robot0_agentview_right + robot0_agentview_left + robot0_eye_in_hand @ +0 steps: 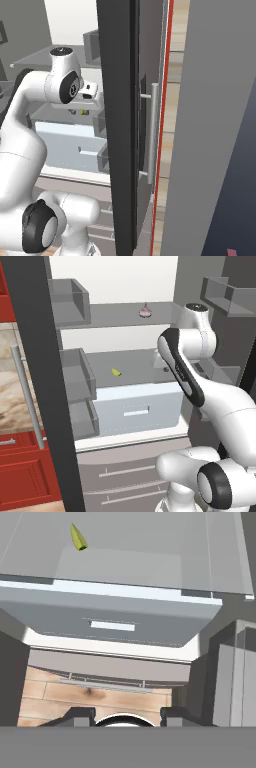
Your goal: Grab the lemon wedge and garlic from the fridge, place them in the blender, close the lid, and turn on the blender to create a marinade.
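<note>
A white robot arm's gripper (127,716), jaws parted and empty, hangs inside the open fridge (35,381) above its pale drawer (137,408), the lemon wedge (116,372) on the shelf behind, the garlic (145,311) one shelf higher.

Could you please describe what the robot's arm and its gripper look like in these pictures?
The arm is made of glossy white rounded segments with black bands and caps at the joints. No cables show. In the hand view the gripper ends in two small dark grey blocky finger tips.
</note>
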